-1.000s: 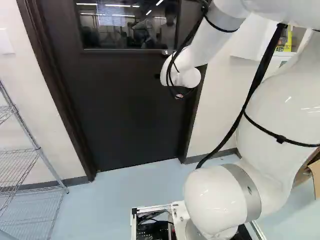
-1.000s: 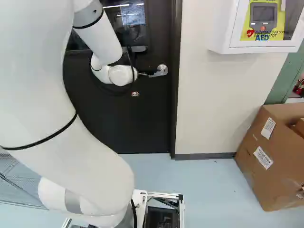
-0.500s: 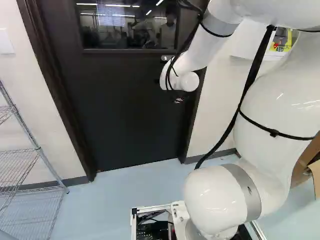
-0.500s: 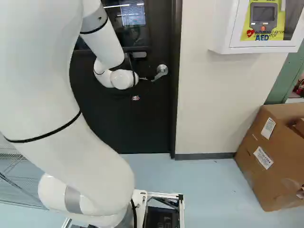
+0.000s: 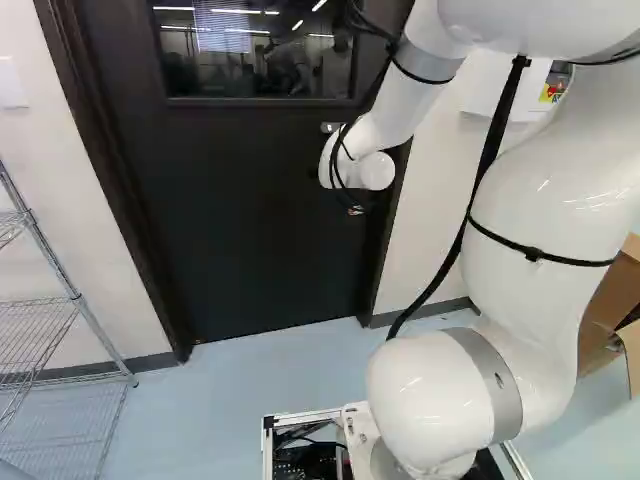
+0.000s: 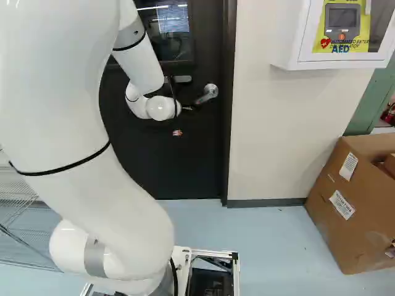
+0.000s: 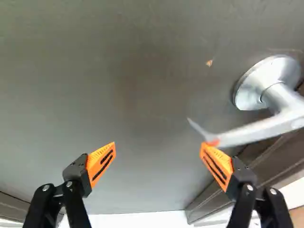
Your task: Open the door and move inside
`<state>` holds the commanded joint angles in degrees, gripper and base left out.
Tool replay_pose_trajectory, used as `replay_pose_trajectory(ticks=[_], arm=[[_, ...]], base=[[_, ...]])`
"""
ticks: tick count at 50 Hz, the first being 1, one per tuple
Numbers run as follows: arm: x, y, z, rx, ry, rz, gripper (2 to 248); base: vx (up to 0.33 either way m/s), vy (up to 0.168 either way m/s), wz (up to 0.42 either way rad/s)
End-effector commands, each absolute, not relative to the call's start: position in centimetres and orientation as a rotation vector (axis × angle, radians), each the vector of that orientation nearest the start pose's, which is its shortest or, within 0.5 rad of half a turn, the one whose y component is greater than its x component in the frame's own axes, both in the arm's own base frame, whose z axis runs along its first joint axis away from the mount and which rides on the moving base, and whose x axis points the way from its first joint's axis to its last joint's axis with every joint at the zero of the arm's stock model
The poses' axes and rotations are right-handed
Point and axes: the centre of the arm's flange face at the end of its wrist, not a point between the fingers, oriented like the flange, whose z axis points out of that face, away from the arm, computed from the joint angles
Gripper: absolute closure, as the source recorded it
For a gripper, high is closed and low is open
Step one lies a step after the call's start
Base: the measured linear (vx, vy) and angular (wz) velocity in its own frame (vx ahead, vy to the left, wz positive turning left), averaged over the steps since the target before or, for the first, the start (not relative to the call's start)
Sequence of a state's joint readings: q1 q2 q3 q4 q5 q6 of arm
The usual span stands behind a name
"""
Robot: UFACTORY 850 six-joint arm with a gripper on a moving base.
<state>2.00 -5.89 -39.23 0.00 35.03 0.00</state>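
Rising from the base (image 5: 305,417), the arm (image 5: 535,190) reaches to the door. Its gripper (image 7: 158,144) stands wide, holding nothing; the pad of one finger (image 7: 216,166) meets, or nearly meets, the free end of the handle (image 7: 264,130), which slopes down from its round plate on the door. Whether that pad sits on top of the end or just against its face, I cannot tell.

The step looks to be pressing the handle down. Good work here means following its arc rather than pushing straight down, and bearing a little nearer the plate, since a touch this close to the tip could slip off. Beyond, the door (image 5: 260,220) looks shut in its frame (image 6: 229,142); best hold the handle fully down until the latch frees, then move the door.
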Motion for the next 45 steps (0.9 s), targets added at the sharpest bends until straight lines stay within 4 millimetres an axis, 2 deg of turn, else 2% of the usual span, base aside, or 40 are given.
replay_pose_trajectory(ticks=[20, 45], arm=[[48.4, 1.7, 43.2, -2.607, -0.046, -1.718, 3], [43.7, 1.3, 45.5, -2.57, -0.037, -1.778, 3]], base=[[0.0, 0.0, 0.0], [0.0, 0.0, 0.0]])
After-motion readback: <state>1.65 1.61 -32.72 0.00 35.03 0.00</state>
